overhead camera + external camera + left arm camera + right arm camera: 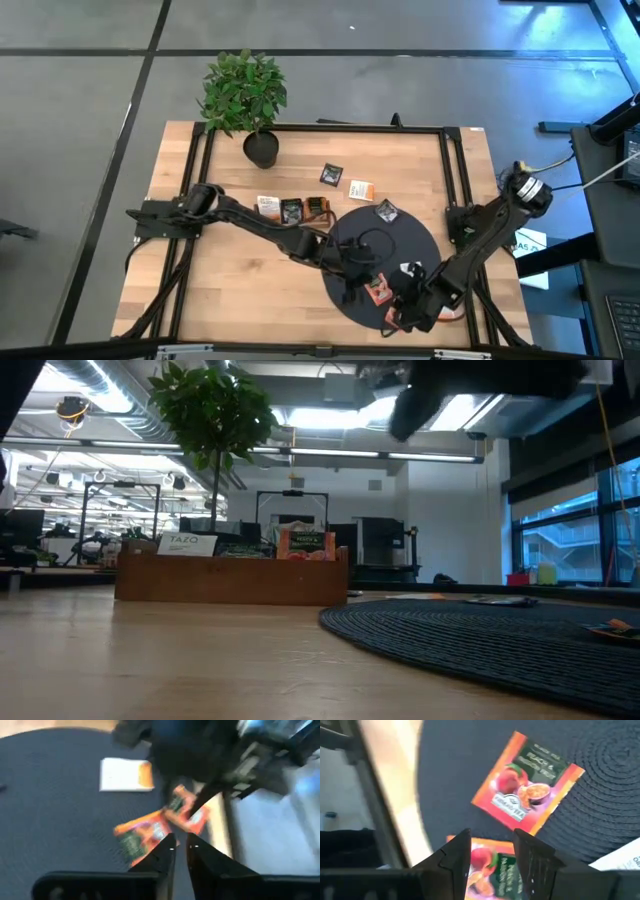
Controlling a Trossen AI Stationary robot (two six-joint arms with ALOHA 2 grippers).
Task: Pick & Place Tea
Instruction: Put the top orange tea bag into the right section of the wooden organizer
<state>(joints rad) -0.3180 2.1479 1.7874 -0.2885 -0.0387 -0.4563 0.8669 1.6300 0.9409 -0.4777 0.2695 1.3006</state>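
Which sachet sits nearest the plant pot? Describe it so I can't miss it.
Start at the potted plant at the table's far edge. Toward the black round mat lies a dark sachet, alone on bare wood. Its neighbour is white with orange print; this one is dark.

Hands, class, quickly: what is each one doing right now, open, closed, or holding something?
Left hand: fingers nearly together, gripping nothing, above the orange tea sachet.
Right hand: open, over another orange sachet, holding nothing.

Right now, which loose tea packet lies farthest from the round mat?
The dark tea packet on bare wood, nearest the plant; the other loose packets lie on or nearer the black mat.
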